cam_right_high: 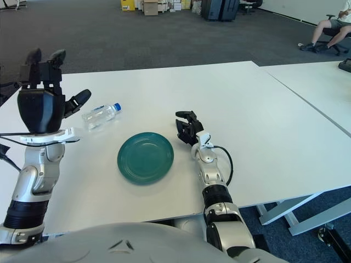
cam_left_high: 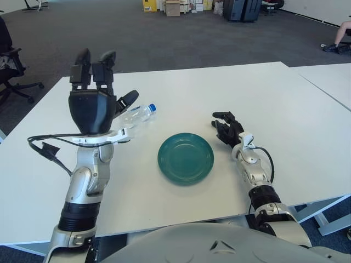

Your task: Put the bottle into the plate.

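Note:
A clear plastic bottle (cam_right_high: 100,115) with a blue cap lies on its side on the white table (cam_left_high: 285,109), behind and left of the green plate (cam_left_high: 185,158). My left hand (cam_left_high: 94,90) is raised well above the table with its fingers spread upward, holding nothing; in the left eye view it overlaps the bottle's (cam_left_high: 138,114) near end. In the right eye view the left hand (cam_right_high: 44,82) shows apart from the bottle, to its left. My right hand (cam_left_high: 226,127) shows to the right of the plate with curled fingers and nothing in it.
A second white table (cam_left_high: 329,76) adjoins at the right. An office chair (cam_left_high: 11,71) stands at the far left, boxes and dark cases (cam_left_high: 241,8) at the back of the room. A seated person's legs (cam_right_high: 326,24) show at the far right.

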